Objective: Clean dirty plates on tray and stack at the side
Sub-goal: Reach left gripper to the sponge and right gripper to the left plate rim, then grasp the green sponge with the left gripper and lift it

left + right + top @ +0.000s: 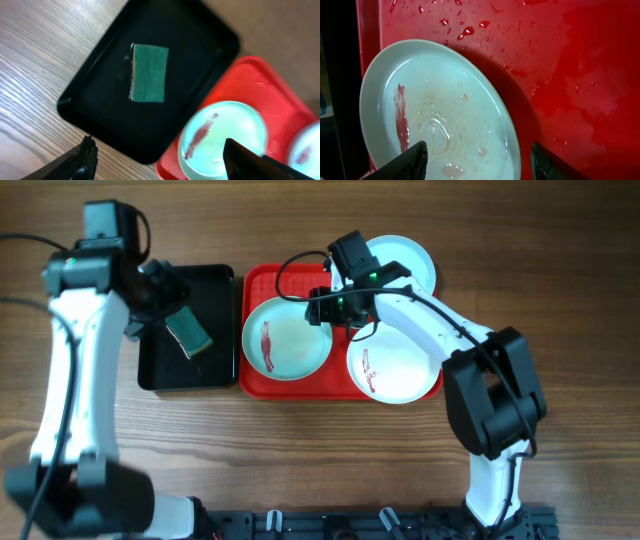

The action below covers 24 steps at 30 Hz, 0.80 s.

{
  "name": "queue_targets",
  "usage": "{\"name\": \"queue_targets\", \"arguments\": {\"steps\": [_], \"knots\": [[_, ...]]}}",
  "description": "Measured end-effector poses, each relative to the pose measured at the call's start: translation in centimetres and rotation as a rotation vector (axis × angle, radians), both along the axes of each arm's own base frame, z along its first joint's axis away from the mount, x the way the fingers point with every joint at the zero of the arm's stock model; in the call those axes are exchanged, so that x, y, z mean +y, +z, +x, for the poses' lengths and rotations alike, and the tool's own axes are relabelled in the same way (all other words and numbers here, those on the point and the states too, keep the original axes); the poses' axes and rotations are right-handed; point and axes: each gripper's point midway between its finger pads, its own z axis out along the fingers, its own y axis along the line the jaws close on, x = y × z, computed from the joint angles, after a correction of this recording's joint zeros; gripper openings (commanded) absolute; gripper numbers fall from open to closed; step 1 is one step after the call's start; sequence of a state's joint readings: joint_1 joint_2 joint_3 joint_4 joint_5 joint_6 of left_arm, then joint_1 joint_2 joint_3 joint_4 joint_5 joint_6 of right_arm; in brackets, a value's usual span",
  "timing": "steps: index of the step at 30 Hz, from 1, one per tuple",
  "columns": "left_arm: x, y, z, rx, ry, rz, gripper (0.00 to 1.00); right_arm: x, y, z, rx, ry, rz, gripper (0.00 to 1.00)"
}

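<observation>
The task is at an early stage, as I judge it. Two plates on the red tray carry a reddish-brown smear: the aqua plate in the left part of the tray and the white plate in the right part, its edge reaching over the near right corner. A third plate, pale aqua, lies at the far right corner. The part of it that shows has no smear, so it may be the one already cleaned. The right arm covers its near edge, and I cannot tell if it rests fully off the tray on the surface.

The right gripper is low over the right rim of the aqua plate. Its jaws stand apart, one finger over the inside of the plate and the other over the wet red tray, so the rim is between them. They do not press on it as far as I can see.

The left gripper hangs above the black tray with the jaws wide apart and holding nothing. The green sponge lies flat in that tray, not touched.

What is left: to wipe both smeared plates and to stack them at the side.
</observation>
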<state>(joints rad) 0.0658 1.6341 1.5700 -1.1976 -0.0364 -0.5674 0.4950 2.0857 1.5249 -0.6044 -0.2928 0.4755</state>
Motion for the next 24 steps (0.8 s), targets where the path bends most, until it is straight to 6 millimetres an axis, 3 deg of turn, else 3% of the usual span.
{"name": "queue_targets", "arguments": {"steps": [2,3,6,9,11,16,19,24], "knots": [[0.0,-1.7,0.3,0.039,0.0,-0.003,0.82,0.0,-0.1,0.2,-0.009,-0.008,-0.008,0.66],[0.0,-4.0,0.6,0.098,0.0,-0.007,0.82,-0.1,-0.1,0.3,-0.012,-0.012,-0.012,0.66],[0.1,-6.7,1.0,0.163,-0.003,-0.01,0.82,-0.3,-0.1,0.5,-0.016,-0.022,-0.021,0.66],[0.1,-8.7,1.5,0.2,-0.011,-0.011,0.68,-0.4,-0.1,0.6,-0.023,-0.025,-0.024,0.66],[0.1,-9.7,1.9,0.215,-0.016,-0.012,0.67,-0.4,-0.1,0.7,-0.024,-0.025,-0.024,0.67],[0.2,-13.0,2.7,0.258,-0.024,-0.013,0.68,-0.4,-0.1,0.7,-0.025,-0.025,-0.024,0.67],[0.3,-15.0,3.2,0.281,-0.035,-0.013,0.75,-0.4,-0.1,0.6,-0.024,-0.024,-0.025,0.68],[0.6,-16.8,3.7,0.291,-0.077,-0.006,0.78,-0.5,-0.1,0.6,-0.023,-0.022,-0.028,0.68]]}}
